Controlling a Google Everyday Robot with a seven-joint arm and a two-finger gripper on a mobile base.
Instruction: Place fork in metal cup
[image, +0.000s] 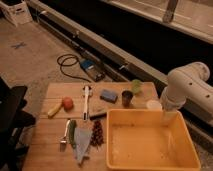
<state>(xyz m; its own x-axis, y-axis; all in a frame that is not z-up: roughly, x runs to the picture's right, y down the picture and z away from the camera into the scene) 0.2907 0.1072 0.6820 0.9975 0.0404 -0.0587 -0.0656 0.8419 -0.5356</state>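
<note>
Approach looks to be the step in hand. The fork (65, 134) lies flat near the front left of the wooden table (47, 152), running roughly front to back, just beside the green pepper (72, 133) on the pepper's left. The gripper (168, 114) hangs far off at the right, at the end of the white arm (187, 82), over the back rim of the yellow bin (150, 162) and near the white cup (154, 104). Whether it is wide or narrow cannot be told. The metal cup (127, 97) stands upright toward the back of the table, between the blue sponge (108, 95) and the white cup, with the light green cup (136, 86) just behind it. To do this well, the robot should probably travel high over the clutter and set the gripper across the slim handle rather than along it. It should then descend slightly to the side away from the pepper. The longer white-handled utensil (86, 100) must not be mistaken for the target. A thin fork flat on wood may slip, so a low, square grasp seems wise.
</note>
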